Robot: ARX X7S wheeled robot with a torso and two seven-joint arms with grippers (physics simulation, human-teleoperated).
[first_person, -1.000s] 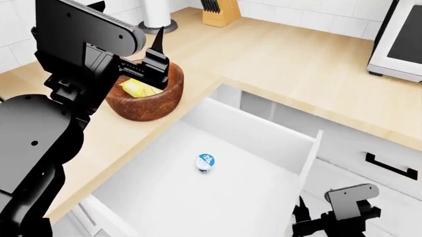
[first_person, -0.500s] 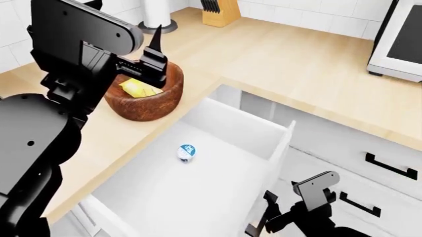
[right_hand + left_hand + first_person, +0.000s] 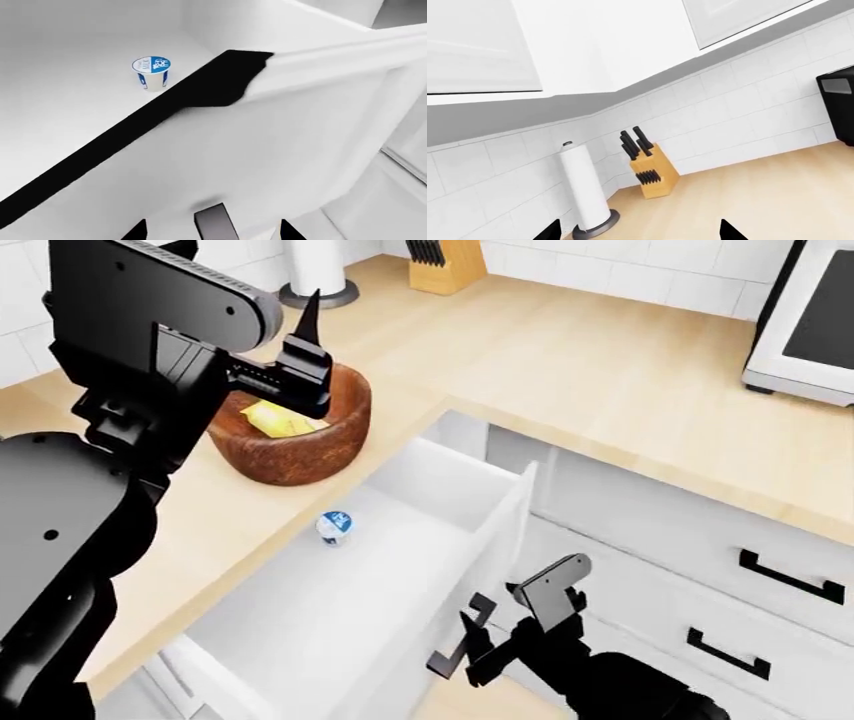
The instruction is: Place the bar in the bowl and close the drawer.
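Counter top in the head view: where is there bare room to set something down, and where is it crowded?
Bare wood runs from the knife block to the microwave. Crowded at the corner: the bowl holding the bar, with the left gripper over it.

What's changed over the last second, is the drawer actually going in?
Yes. The right gripper has pushed the drawer front further in, narrowing the opening; the cup inside rode along. The bar stays in the bowl, left gripper above it.

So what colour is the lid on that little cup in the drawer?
Blue and white, clearest in the right wrist view: cup.
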